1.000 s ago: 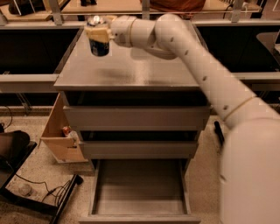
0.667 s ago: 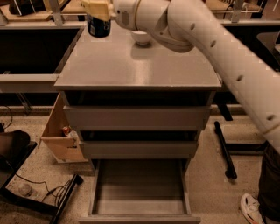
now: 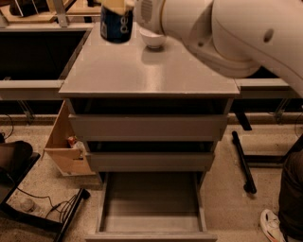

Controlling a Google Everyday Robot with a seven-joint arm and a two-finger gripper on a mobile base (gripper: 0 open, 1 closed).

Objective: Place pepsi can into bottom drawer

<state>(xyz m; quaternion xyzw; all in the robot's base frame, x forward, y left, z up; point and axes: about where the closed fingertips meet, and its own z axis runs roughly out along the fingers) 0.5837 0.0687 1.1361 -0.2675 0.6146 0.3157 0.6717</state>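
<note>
Pepsi can (image 3: pixel 116 28) held above the cabinet top (image 3: pixel 147 71); bottom drawer (image 3: pixel 151 208) open below.
The can is clamped from the side by the gripper (image 3: pixel 116 5), just beside the white bowl (image 3: pixel 152 38). On descent, the cabinet edge could be struck and the can knocked loose.
</note>
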